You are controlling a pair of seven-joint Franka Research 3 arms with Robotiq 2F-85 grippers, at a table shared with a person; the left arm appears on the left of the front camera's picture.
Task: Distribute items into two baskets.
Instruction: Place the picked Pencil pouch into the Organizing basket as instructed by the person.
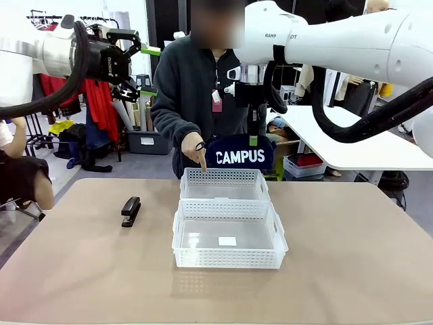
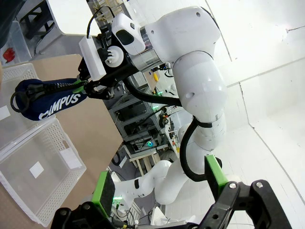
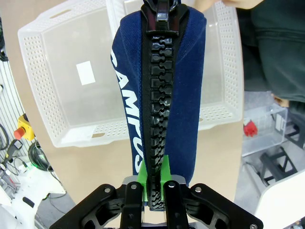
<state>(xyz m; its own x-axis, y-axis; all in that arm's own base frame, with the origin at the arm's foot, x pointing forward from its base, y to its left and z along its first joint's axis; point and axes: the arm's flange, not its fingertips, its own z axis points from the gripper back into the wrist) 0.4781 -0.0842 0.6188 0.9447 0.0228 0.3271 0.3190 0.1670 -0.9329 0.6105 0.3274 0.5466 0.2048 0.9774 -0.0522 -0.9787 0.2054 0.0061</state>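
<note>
So, my right claw (image 1: 254, 140) is clamped on the zipper edge of the pouch (image 1: 240, 157), which hangs by the back rim of the far basket (image 1: 223, 191). The person's hand (image 1: 195, 147) points into that basket. I'd go straight down and let go low.

Left claw (image 1: 149, 78) is up high, wide open. The stapler (image 1: 130, 211) lies on the tan table (image 1: 338, 271), left of the near basket (image 1: 226, 257). Clothes racks and white tables are behind.

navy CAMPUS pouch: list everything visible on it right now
The pouch is a soft navy fabric case with white CAMPUS lettering on its side. A chunky black zip, closed, runs along its top edge, and there is a black loop at one end. It hangs lengthwise, zip up, in the air above the far basket. The right gripper is shut on the zip edge. A person's hand points down beside the loop end; contact cannot be told.
</note>
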